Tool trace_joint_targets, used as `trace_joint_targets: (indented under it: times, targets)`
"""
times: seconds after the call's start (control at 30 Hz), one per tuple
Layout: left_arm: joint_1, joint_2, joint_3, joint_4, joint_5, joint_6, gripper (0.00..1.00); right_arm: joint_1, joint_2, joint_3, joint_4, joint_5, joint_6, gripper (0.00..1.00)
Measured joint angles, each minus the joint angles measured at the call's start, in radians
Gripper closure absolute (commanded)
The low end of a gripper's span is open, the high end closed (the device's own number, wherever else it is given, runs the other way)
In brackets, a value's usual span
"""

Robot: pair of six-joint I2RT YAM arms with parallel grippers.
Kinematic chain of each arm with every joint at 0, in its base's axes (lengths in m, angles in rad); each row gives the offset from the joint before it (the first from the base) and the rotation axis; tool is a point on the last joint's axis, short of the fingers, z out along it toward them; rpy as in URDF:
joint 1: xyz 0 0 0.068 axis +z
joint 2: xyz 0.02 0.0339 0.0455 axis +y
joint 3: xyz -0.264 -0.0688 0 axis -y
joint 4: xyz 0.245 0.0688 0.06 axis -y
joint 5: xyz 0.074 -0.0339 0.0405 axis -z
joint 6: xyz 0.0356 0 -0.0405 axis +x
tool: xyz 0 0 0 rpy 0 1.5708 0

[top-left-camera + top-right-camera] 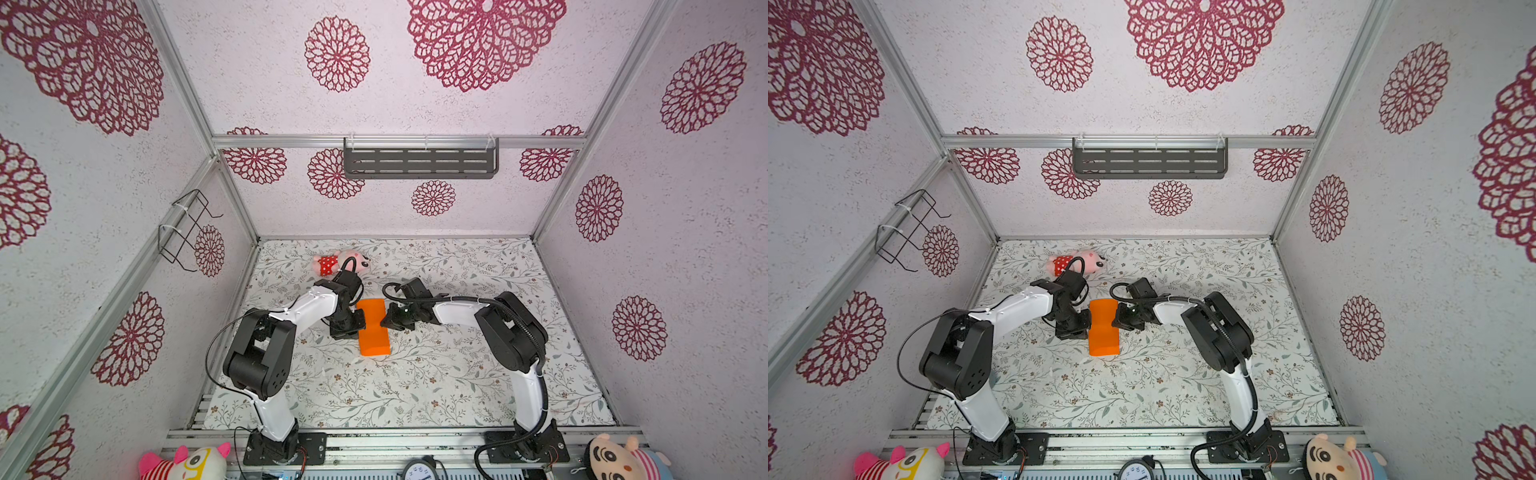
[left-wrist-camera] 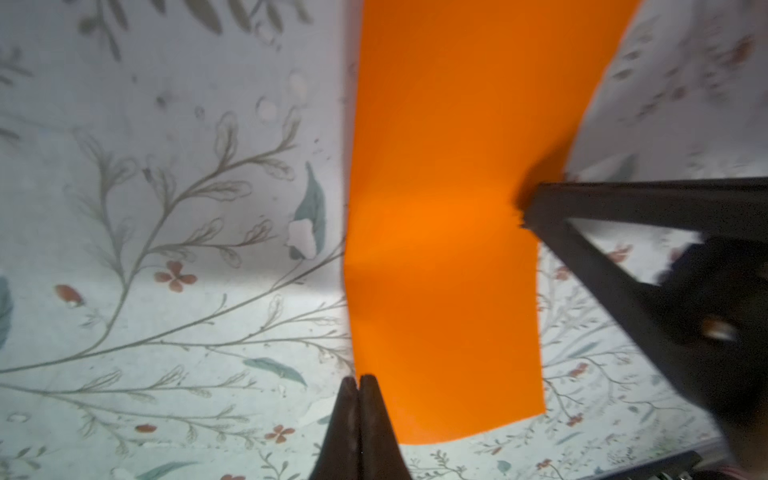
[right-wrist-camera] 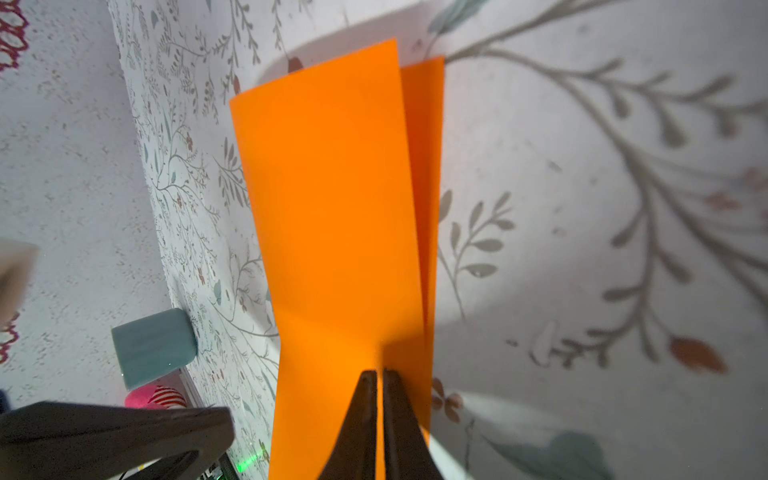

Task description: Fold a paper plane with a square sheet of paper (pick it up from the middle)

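The square sheet of paper (image 1: 372,328): left claw (image 2: 359,380) slides shut along one edge, right claw (image 3: 377,374) holds the opposite side.

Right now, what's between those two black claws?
The square sheet of paper, orange and doubled over, spans from left gripper to right gripper, the left sliding along its edge, the right holding it. Both top views show it.

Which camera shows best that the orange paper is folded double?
The right wrist view: the orange paper shows two layers, one edge peeking behind. The left wrist view shows one face; both top views a narrow strip.
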Motion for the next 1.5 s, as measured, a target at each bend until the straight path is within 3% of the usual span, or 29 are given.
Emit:
trace_joint_targets:
  times: [0.37, 0.87, 1.1, 1.5]
  targets:
    - [-0.008, 0.146, 0.049, 0.022, -0.002, -0.01, 0.95, 0.0, -0.001, 0.0, -0.001, 0.002, 0.0, 0.89]
    - [-0.012, 0.091, -0.026, -0.061, -0.069, 0.024, 0.95, 0.001, -0.001, 0.0, -0.002, 0.004, 0.0, 0.89]
    - [-0.047, 0.007, -0.021, -0.018, -0.017, 0.008, 0.95, 0.001, -0.001, 0.0, -0.002, 0.005, 0.0, 0.89]
    - [-0.081, 0.082, -0.036, -0.014, -0.037, -0.012, 0.96, 0.002, -0.001, 0.0, -0.002, 0.005, 0.0, 0.89]
